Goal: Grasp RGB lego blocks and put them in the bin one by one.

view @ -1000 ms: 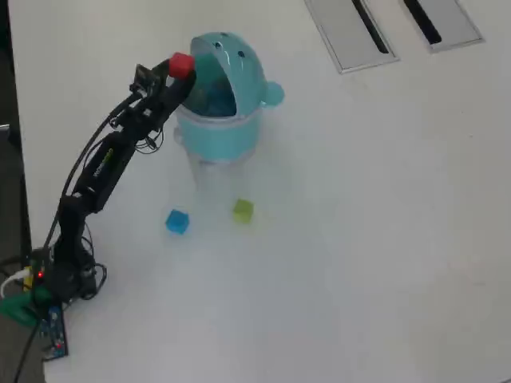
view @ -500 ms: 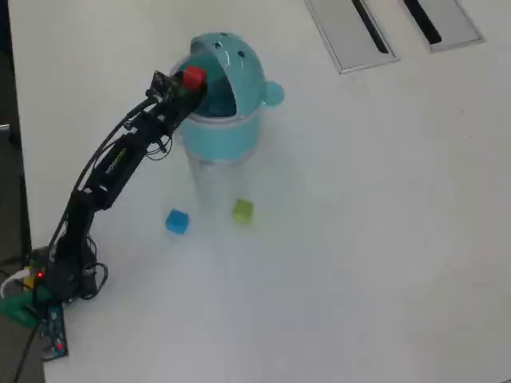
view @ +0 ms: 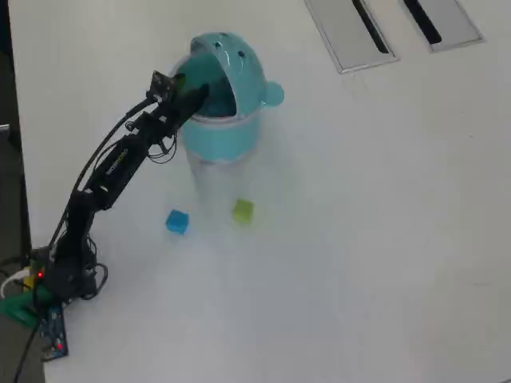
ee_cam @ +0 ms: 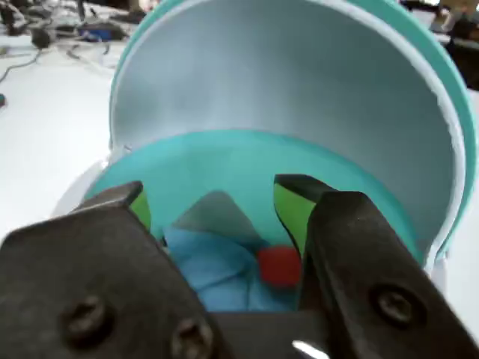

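White table (view: 383, 239): bin (view: 219, 148), blue block (view: 176, 222), yellow-green block (view: 243, 211).

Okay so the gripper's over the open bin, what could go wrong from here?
1. The open gripper sits inside the bin's mouth under the raised lid; pulling out carelessly might catch the lid or tip the bin.
2. The blue block and yellow-green block lie near the bin's base, so the arm might knock them.

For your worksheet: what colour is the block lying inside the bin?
Red: the block shows best in the wrist view, down inside the bin.
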Available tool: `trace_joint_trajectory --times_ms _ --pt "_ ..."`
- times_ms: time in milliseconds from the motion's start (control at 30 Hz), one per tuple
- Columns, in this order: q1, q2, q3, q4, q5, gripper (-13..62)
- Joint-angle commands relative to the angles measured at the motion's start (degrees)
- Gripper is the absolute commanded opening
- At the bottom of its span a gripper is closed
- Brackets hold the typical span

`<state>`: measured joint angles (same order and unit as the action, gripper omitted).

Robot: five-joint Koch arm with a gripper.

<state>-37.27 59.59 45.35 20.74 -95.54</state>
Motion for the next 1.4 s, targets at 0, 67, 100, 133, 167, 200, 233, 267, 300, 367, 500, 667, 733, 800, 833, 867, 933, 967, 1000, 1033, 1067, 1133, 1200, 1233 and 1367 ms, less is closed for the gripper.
trace_joint_trajectory --times_ms 0,67,100,133,167,200,233,267,300,367,500,667,733,800,833,867,933,967,1000,1033,1067,1133,1200,1233,1367 --pt "-0.3 4.7 -1.8 -3.0 0.0 31.1" --pt "-0.7 6.3 -0.1 -2.8 0.0 31.0" --pt "-0.8 7.5 1.1 -2.8 0.0 31.0" --pt "-0.8 8.7 2.5 -2.8 0.0 31.0" --pt "-0.8 10.0 4.0 -2.8 0.0 31.0" --pt "-0.8 11.3 5.7 -2.8 0.0 31.0" --pt "-0.7 12.6 7.2 -2.9 0.0 31.0" --pt "-0.6 14.0 8.9 -2.9 -0.1 31.0" --pt "-0.4 15.5 10.6 -2.9 -0.1 31.0" --pt "-0.1 18.5 13.8 -2.9 -0.1 31.0" --pt "0.7 25.0 20.9 -2.7 0.1 31.1" --pt "2.9 32.0 28.0 -0.9 0.7 31.0" --pt "5.0 34.7 30.7 0.4 1.1 31.0" --pt "7.5 36.4 30.9 3.2 1.0 31.1" --pt "8.3 37.0 31.2 4.3 1.0 31.2" --pt "9.4 38.1 31.7 5.5 1.0 31.7" --pt "11.7 40.3 34.0 6.7 1.0 31.8" --pt "12.6 41.7 35.7 6.7 1.0 31.7" --pt "13.8 43.0 37.6 6.7 1.0 31.7" --pt "15.2 44.3 39.7 6.7 0.9 31.7" --pt "16.3 45.4 41.5 6.7 0.9 31.8" --pt "18.3 46.8 44.5 7.0 0.9 31.8" --pt "19.8 47.5 46.0 8.5 1.0 31.9" --pt "20.5 47.9 46.9 9.0 1.1 32.3" --pt "23.6 49.3 52.2 10.8 1.0 32.3"
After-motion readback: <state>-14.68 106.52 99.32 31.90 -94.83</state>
